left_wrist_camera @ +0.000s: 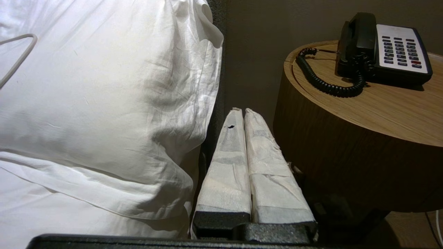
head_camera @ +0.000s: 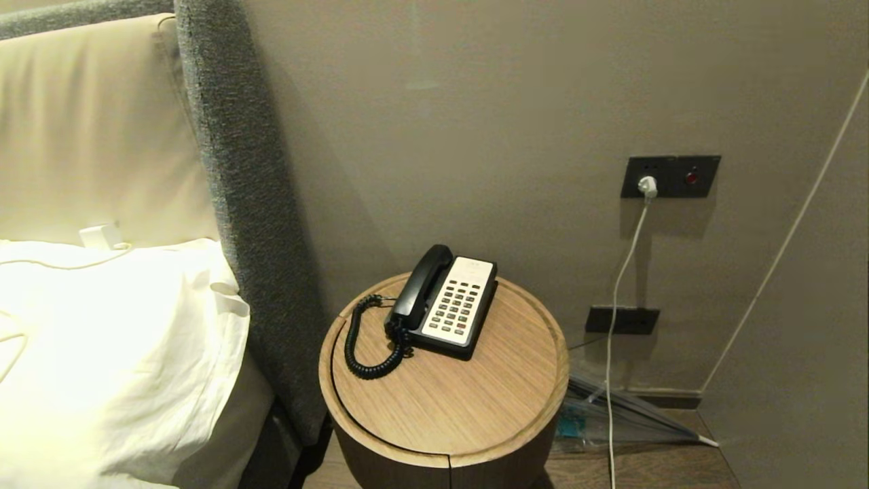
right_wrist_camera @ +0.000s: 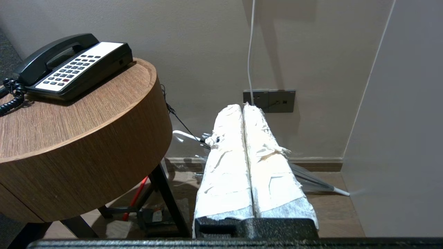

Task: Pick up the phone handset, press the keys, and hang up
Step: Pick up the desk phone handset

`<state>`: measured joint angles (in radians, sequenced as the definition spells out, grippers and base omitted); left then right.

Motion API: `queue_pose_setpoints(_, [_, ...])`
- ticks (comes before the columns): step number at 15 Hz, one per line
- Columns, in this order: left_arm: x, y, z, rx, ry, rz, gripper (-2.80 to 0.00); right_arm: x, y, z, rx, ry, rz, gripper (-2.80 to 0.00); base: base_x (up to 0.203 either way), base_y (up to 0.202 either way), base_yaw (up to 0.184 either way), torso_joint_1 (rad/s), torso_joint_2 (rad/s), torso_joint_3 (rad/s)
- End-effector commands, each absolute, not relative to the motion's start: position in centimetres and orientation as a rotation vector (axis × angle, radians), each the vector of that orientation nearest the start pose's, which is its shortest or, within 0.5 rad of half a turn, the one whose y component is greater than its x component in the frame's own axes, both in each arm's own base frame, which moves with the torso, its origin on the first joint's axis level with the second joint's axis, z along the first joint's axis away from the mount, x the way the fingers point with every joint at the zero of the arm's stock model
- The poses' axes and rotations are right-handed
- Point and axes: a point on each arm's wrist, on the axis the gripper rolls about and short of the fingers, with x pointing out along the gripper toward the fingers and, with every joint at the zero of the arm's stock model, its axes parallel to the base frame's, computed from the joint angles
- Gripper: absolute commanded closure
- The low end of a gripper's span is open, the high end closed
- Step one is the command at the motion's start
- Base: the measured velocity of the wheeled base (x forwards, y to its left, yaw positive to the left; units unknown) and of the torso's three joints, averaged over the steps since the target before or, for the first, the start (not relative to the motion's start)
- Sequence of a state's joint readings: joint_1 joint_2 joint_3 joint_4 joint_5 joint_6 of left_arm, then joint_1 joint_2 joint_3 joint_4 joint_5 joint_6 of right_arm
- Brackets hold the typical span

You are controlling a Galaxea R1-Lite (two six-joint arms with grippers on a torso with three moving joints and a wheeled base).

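**Head view shows the phone untouched, both arms parked low**

Head view: one round wooden surface (head_camera: pixel 441 401) stands between a bed and a wall. On it sits one phone base (head_camera: pixel 456 307), black with a white key panel. One phone handset (head_camera: pixel 421 285) lies in its cradle along the base's side nearer the bed, and one black coiled cord (head_camera: pixel 363 339) loops from it across the wood. Neither arm appears in this view.

Left wrist view: the left gripper (left_wrist_camera: pixel 241 110) hangs low beside the surface, its two white-wrapped fingers pressed together and holding nothing. One white pillow (left_wrist_camera: pixel 104 103) lies close on its one side, and the surface's rounded wall close on the other. The handset sits above and ahead of this gripper, well apart from it.

Right wrist view: the right gripper (right_wrist_camera: pixel 242 106) also hangs below the surface's top, fingers pressed together and empty. The phone is up and off to one side of it, well apart. One white cable (right_wrist_camera: pixel 251 52) runs down the wall ahead past a socket plate.

Judgement: the task has not begun; the step in hand is the first reach. The next move probably calls for an arm to rise above the surface's rim, spread its fingers, and come down across the handset's narrow middle. The cord would need slack as the handset lifts.
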<state>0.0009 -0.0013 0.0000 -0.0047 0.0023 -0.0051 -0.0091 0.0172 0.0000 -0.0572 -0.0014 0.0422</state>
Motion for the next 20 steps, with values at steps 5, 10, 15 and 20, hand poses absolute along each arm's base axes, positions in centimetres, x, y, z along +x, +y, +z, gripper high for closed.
queue_pose_setpoints(5, [-2.27, 0.01, 7.54, 0.000, -0.002, 0.006, 0.00, -2.00, 0.01, 7.58, 0.043, -0.020, -0.010, 0.00, 0.000, 0.000, 0.000, 0.002, 0.00, -0.155])
queue_pose_setpoints(10, [-2.26, 0.00, 7.51, -0.008, -0.002, 0.005, 0.00, -2.00, 0.01, 7.58, 0.043, -0.020, -0.010, 0.00, 0.000, 0.000, 0.000, 0.002, 0.00, -0.196])
queue_pose_setpoints(15, [-2.26, 0.00, 7.51, -0.009, -0.002, 0.005, 0.00, -2.00, 0.01, 7.58, 0.042, -0.020, -0.010, 0.00, 0.000, 0.000, 0.000, 0.002, 0.00, -0.200])
queue_pose_setpoints(20, [-2.26, 0.01, 7.51, -0.009, -0.002, 0.004, 0.00, -2.00, 0.01, 7.58, 0.043, -0.020, -0.010, 0.00, 0.000, 0.000, 0.000, 0.002, 0.00, -0.200])
